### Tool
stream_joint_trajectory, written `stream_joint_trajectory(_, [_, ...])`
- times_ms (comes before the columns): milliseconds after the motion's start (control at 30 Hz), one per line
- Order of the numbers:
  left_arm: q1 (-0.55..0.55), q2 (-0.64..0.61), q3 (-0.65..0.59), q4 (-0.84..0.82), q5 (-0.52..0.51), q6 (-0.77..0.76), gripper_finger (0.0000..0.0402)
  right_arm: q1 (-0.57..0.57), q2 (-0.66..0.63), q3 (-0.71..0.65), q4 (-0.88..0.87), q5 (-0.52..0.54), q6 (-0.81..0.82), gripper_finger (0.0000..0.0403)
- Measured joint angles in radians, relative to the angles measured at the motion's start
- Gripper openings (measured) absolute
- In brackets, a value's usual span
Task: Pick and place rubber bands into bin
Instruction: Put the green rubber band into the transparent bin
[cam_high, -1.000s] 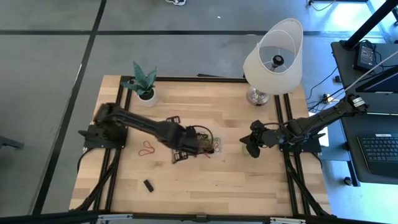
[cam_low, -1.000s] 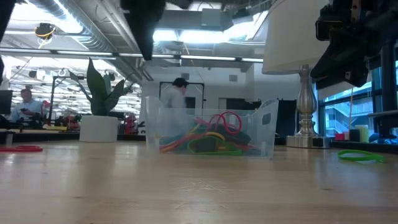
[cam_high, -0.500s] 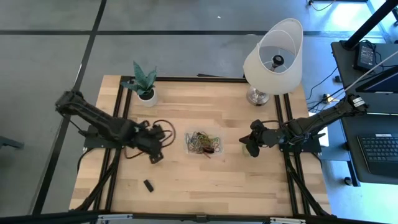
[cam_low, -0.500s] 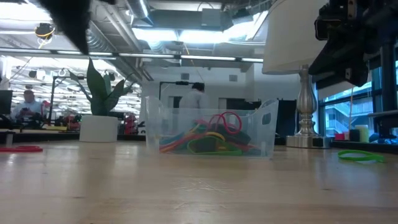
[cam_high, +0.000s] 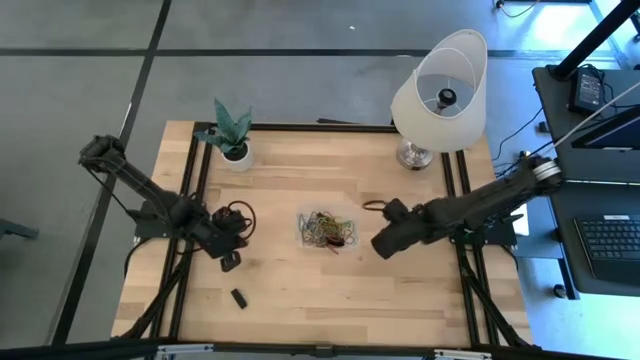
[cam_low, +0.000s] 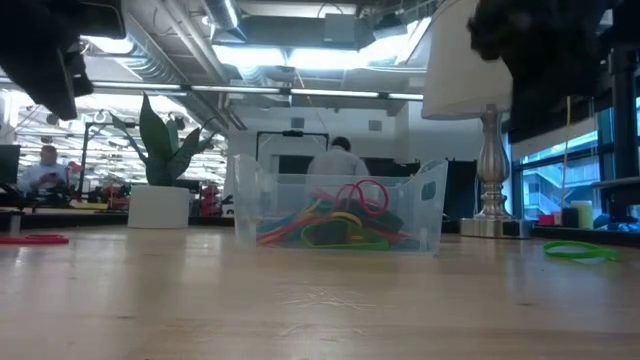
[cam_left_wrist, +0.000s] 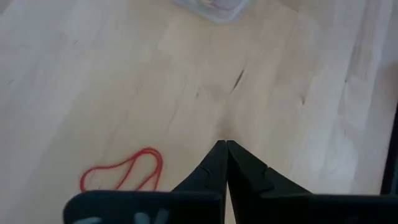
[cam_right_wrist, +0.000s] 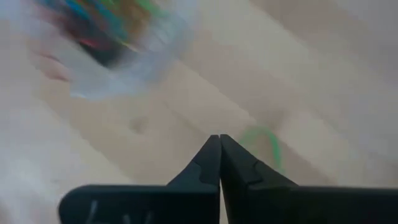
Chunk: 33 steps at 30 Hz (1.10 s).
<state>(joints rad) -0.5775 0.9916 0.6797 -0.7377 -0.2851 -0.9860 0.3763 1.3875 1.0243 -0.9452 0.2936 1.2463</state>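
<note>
Both pincers are clenched and hold nothing. The bin (cam_high: 325, 230) of rubber bands (cam_low: 335, 226) lies at 3 o'clock from the left pincer (cam_high: 230, 262) and 9 o'clock from the right pincer (cam_high: 381, 246).

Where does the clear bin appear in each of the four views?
High view: the bin sits at the table's middle, between both arms.
Low view: centre, full of rubber bands.
Left wrist view: only a corner at the top edge.
Right wrist view: blurred, upper left.
Shared landmark: the rubber bands inside.
</note>
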Motion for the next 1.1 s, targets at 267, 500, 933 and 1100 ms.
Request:
stream_joint_trajectory(267, [-0.005,-0.008,-0.017,0.023,-0.001,0.021,0.0003,0.000,0.195,-0.012,-0.160,-0.165,0.288,0.0044])
stream_joint_trajectory(500, [-0.005,-0.008,-0.017,0.037,-0.001,0.064,0.0002,0.000,0.223,-0.109,-0.127,-0.164,0.401,0.0116])
stream_joint_trajectory(933, [-0.005,-0.007,-0.017,0.040,0.000,0.030,0.0002,0.004,0.216,-0.271,0.160,-0.160,0.507,0.0134])
stream_joint_trajectory(1100, [-0.005,-0.007,-0.017,0.039,0.000,0.031,0.0003,0.029,0.218,-0.249,0.146,-0.151,0.476,0.0028])
